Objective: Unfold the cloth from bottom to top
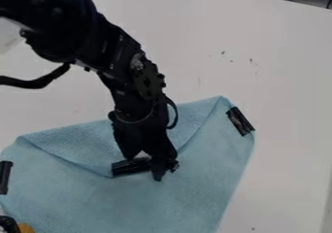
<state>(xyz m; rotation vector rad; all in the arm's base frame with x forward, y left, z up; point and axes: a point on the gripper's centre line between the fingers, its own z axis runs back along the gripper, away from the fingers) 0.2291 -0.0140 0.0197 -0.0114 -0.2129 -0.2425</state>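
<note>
One blue cloth (pixel 136 208) on the white table (pixel 285 81), seen in my camera view, and its top part is folded down, so this is the grasping step of the unfold, by my reading. The flap (pixel 77 144) comes down from the top fold to a corner near the middle, and a black clip (pixel 129 167) sits right there. Here's my gripper (pixel 148 169), pointing down at that very corner, right beside the clip or on it; I can't tell whether it has a pinch on anything or is spread. The cloth lies under and around it, more of it below the gripper than above, with the flap's slanting edges running up to either side. Another clip (pixel 240 121) is near the upper right corner, and one more (pixel 5 177) at the left edge. What I need next, I'd say: make sure of a hold on the flap's corner, lift a little, then carry it up and away over the top fold and lay it flat. Pull without lifting and the whole cloth might drag.
</note>
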